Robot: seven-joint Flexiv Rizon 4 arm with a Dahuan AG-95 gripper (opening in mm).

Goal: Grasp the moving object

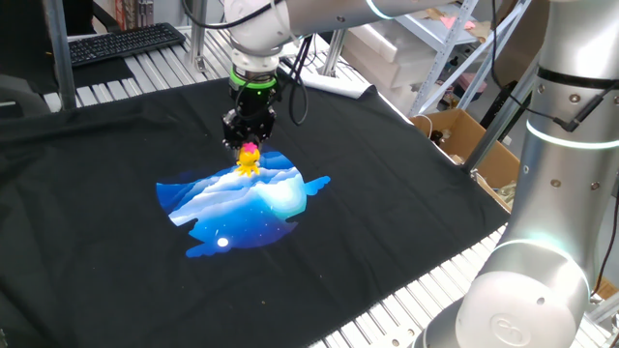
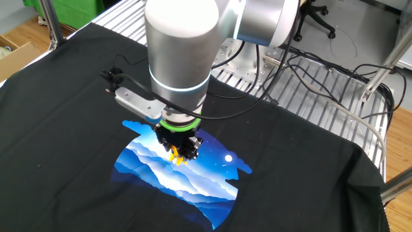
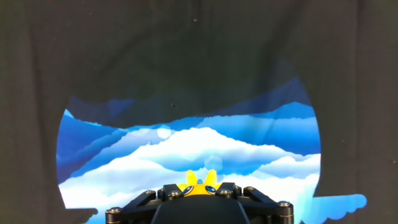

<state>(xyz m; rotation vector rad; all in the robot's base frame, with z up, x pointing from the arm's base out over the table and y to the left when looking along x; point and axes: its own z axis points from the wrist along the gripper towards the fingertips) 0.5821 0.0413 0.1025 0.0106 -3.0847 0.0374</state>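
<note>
The moving object, a tiny yellow toy figure (image 1: 249, 161) with a pink top, is held above the blue-and-white printed patch (image 1: 242, 208) of the black cloth. My gripper (image 1: 249, 143) hangs straight down over it, with the jaws closed against its two sides. In the other fixed view the toy (image 2: 175, 154) shows as a yellow bit between the black fingers of the gripper (image 2: 177, 151). In the hand view the toy's yellow face and ears (image 3: 200, 183) sit wedged in the gripper (image 3: 200, 189) at the bottom edge. The toy's base is well above the cloth.
The black cloth (image 1: 406, 193) covers most of the slatted table. A keyboard (image 1: 121, 43) lies at the far left, and an open cardboard box (image 1: 474, 145) stands beyond the right edge. The arm's silver base (image 1: 542, 242) fills the right foreground. Cables (image 2: 309, 71) trail over the slats.
</note>
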